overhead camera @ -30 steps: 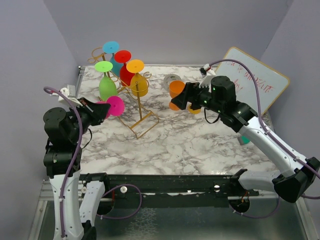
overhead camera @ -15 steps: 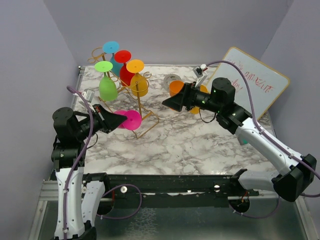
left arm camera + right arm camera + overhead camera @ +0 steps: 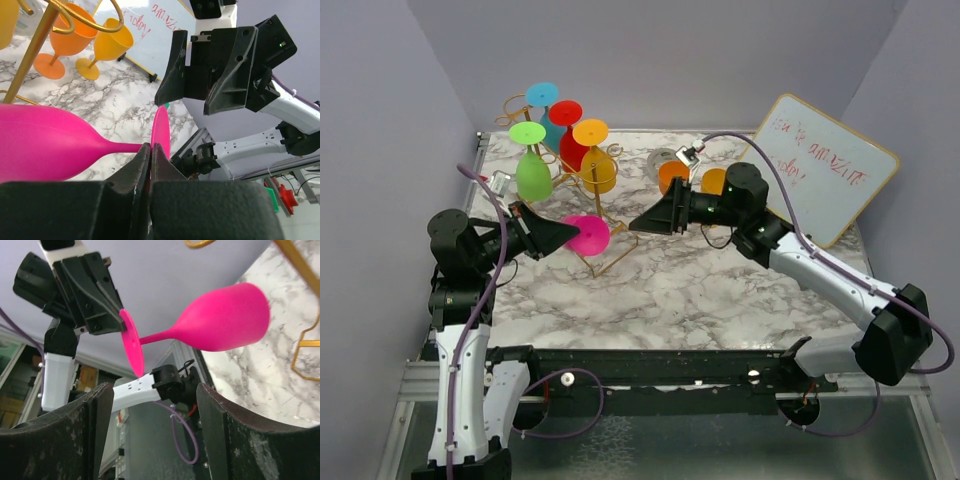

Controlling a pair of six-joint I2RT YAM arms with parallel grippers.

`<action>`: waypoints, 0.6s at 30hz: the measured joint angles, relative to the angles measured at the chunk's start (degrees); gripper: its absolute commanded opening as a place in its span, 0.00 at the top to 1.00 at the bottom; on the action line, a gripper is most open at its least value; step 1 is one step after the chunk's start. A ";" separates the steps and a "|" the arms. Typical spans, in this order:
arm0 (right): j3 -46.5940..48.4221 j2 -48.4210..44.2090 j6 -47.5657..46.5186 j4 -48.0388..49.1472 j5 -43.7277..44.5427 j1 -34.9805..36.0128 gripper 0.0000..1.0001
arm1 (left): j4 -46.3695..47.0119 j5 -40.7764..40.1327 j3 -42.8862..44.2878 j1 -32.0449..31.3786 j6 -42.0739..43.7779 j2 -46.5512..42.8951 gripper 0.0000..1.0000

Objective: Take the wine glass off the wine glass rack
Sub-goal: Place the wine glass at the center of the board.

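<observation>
My left gripper is shut on the foot of a pink wine glass, held upside down with its bowl pointing down, high above the table in front of the gold wine glass rack. In the left wrist view the fingertips pinch the pink foot; the bowl lies left. My right gripper is open and empty, facing the pink glass from the right, a short gap away. In the right wrist view the glass hangs beyond my open gripper. Green, teal, red and yellow glasses hang on the rack.
Two orange glasses stand upright on the marble table behind the right arm. A whiteboard leans at the back right. The rack's wire base lies well below the pink glass. Purple walls enclose the table.
My left gripper has carried the pink glass right and down, away from the rack's arm. My right gripper has swung left toward the glass.
</observation>
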 measured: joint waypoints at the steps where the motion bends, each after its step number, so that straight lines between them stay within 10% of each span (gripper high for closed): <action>1: 0.00 0.37 0.37 0.37 -0.50 0.44 0.30 | 0.46 0.31 0.02 -0.17 -0.37 0.52 1.00; 18: 1.16 6.51 5.35 6.60 -4.33 5.53 0.92 | 1.99 -1.84 0.09 -8.04 -2.49 4.09 1.00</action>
